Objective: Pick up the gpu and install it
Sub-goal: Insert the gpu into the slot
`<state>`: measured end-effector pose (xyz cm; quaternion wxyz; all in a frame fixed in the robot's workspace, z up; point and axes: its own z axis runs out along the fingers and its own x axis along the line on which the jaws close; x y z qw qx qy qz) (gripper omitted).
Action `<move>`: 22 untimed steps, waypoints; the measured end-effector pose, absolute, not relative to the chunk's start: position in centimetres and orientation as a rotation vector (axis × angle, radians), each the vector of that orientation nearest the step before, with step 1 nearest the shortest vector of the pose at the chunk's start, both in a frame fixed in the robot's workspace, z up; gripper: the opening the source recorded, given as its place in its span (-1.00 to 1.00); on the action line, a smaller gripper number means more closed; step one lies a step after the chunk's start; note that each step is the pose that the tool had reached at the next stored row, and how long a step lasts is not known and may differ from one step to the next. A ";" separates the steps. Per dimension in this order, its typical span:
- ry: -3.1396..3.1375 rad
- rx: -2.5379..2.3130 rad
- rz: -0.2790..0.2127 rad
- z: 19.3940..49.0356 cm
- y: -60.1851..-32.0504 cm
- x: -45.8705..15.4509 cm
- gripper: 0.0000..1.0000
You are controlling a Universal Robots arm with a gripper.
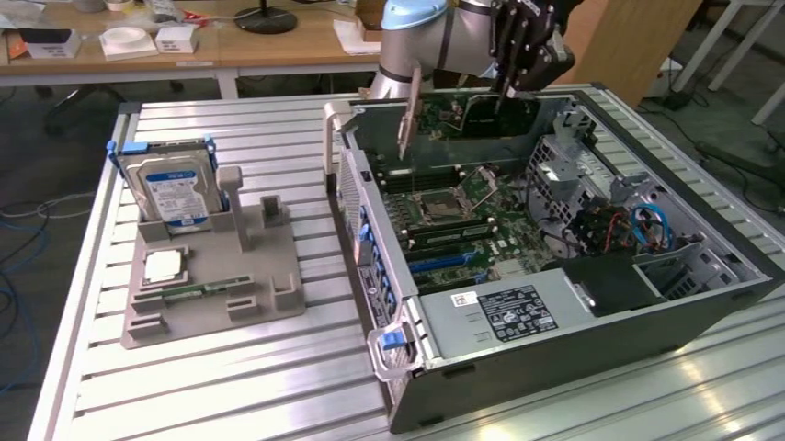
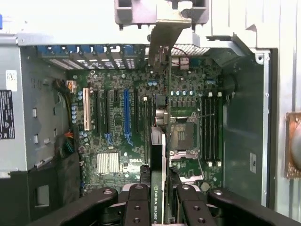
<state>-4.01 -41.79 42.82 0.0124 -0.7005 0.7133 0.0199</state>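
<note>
My gripper (image 1: pixel 506 90) is shut on the gpu (image 1: pixel 488 117), a green card with a black shroud. It hangs on edge over the far end of the open computer case (image 1: pixel 552 358). Its metal end bracket (image 1: pixel 411 112) points to the exterior view's left. In the wrist view the gpu (image 2: pixel 161 141) shows edge-on between my black fingers (image 2: pixel 139 203), with the bracket (image 2: pixel 163 40) at its far end. Below it lies the motherboard (image 2: pixel 117 141) with a blue slot (image 2: pixel 126 113) and black slots beside it. The card is above the board and apart from it.
A grey fixture (image 1: pixel 264 303) on the slatted table holds a blue-labelled hard drive (image 1: pixel 176 188) upright, a processor chip (image 1: pixel 164 266) and a small memory stick (image 1: pixel 199 292). A power supply (image 1: pixel 509 312) and cables (image 1: pixel 644 225) fill the case's near end. Desks stand behind.
</note>
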 end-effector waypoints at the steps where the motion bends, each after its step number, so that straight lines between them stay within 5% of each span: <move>1: 2.204 -2.203 0.062 42.7 -41.8 -4.0 -0.48; 22: 2.189 -2.205 0.046 39.7 -44.7 -4.0 -0.48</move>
